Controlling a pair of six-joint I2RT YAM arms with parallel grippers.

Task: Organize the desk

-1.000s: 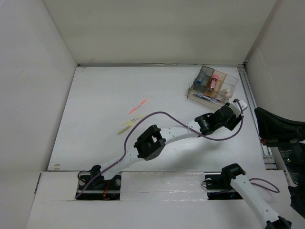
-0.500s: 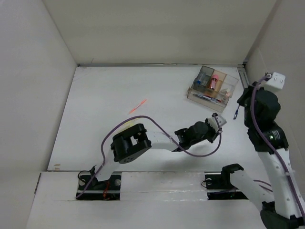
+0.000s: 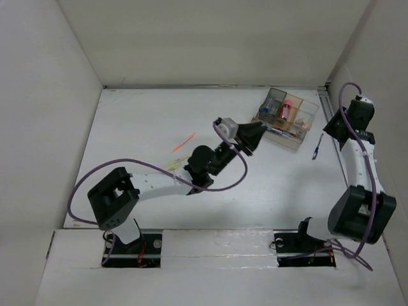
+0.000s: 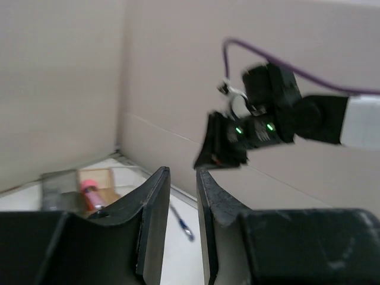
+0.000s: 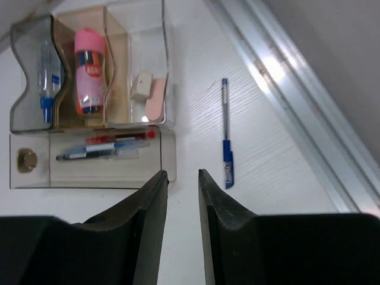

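Desk [image 3: 140, 127]: the white top, spread out ahead of both my arms, with loose pens lying on it.
Organizer [image 5: 136, 175]: clear box near the desk's far right corner; pens lie in its long front compartment.
Blue pen [image 5: 227, 160]: flat on the desk by the right edge, between the organizer and the rail [image 5: 297, 89], touching neither.
Right gripper [image 5: 183, 178]: hovering over the desk just beside the organizer's near corner. There's a slim gap between my fingers and nothing in it. They are slightly parted.
Left gripper [image 4: 181, 178]: up in the air over the middle of the desk, fingers slightly parted, holding nothing.
Step in hand: my read is the blue pen goes into the long compartment, and it's a job for my right fingers.
How to do it well: slide toward the right edge until the barrel sits between my pads. It already lies across my closing line, so no wrist twist is needed. Spread wide, drop low and pinch at the blue grip section.
Watch out: the rail is close on one side and the organizer wall on the other, so I go straight down and straight up.
Left arm: best kept back from the organizer while I work.
Afterwards: the orange pen [image 3: 184, 141] waits near the desk's middle.
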